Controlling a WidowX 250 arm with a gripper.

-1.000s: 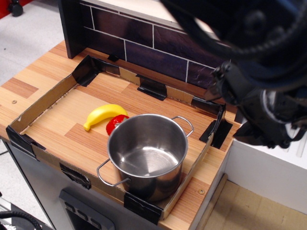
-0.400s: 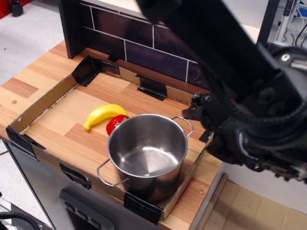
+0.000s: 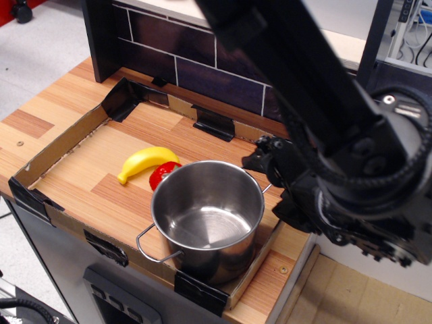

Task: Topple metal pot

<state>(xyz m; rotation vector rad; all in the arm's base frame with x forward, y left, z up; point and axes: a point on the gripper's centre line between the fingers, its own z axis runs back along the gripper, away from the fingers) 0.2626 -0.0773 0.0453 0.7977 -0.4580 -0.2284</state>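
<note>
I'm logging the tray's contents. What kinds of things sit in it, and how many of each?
Pot: 1
Banana: 1
Red item, mostly hidden behind the pot: 1
Total: 3

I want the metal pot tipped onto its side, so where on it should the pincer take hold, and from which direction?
Probably the rim of the metal pot on its right side, near the far wire handle, where the pincer already sits. The pot stands upright and open, so its thin rim is exposed from above and lies high, giving leverage. Its left side offers space to fall, though the banana lies there.
</note>
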